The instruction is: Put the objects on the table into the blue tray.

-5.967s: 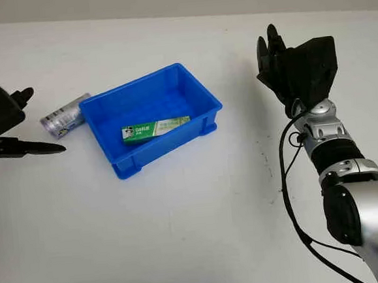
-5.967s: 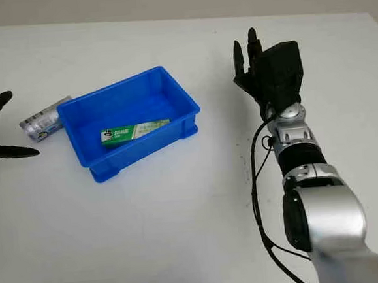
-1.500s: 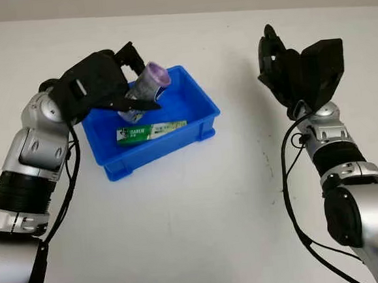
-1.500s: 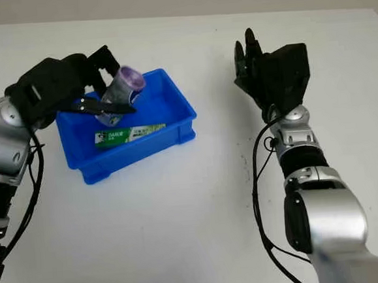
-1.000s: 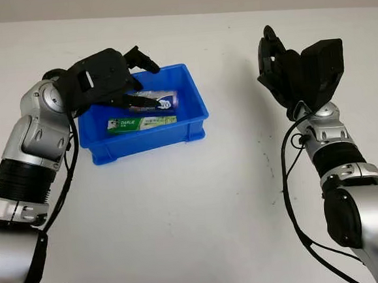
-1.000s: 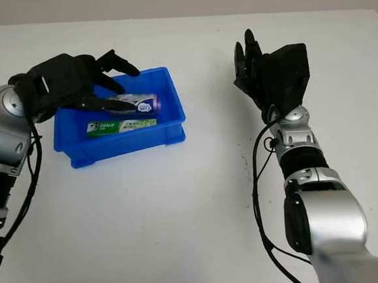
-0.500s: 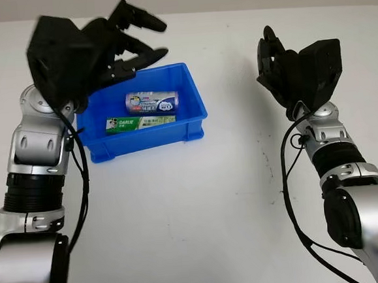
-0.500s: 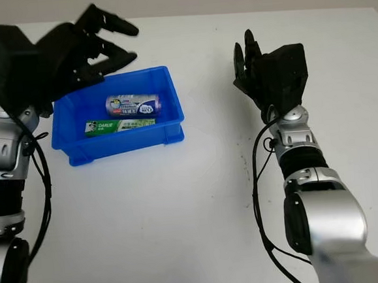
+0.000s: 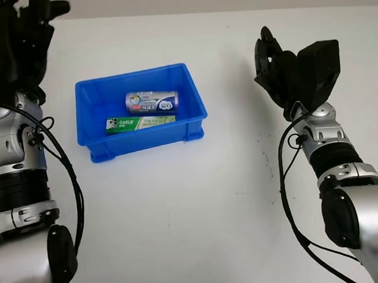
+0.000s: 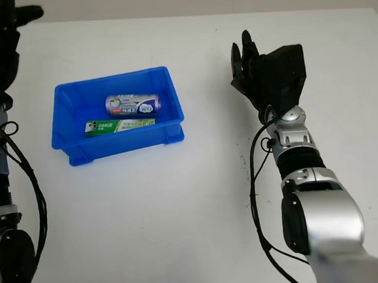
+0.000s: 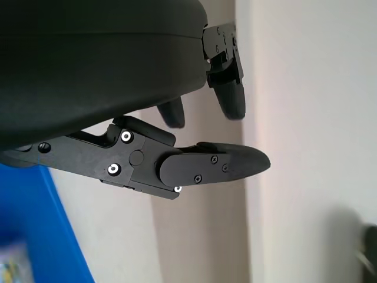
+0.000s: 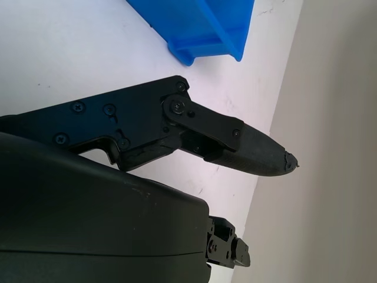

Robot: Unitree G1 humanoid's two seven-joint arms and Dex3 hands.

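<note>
While can (image 9: 151, 102) lies in blue tray (image 9: 87, 100) | left hand (image 9: 12, 39) raised, open

— What's my blue tray (image 9: 192, 98) made of?
— Smooth, slightly glossy plastic. The can (image 9: 151, 101) inside looks like shiny metal, the toothpaste box (image 9: 140, 122) printed card.
— And my worktop (image 9: 181, 207)?
— Matt white.

The blue tray (image 9: 192, 95) is a rectangular plastic bin sitting flat on the white table, between the left hand (image 9: 11, 44) and the right hand (image 9: 288, 74), nearer the left. Inside it a silver can (image 9: 152, 101) with a purple end lies on its side, and just beside it, toward the robot, lies a green-and-white toothpaste box (image 9: 140, 122).
</note>
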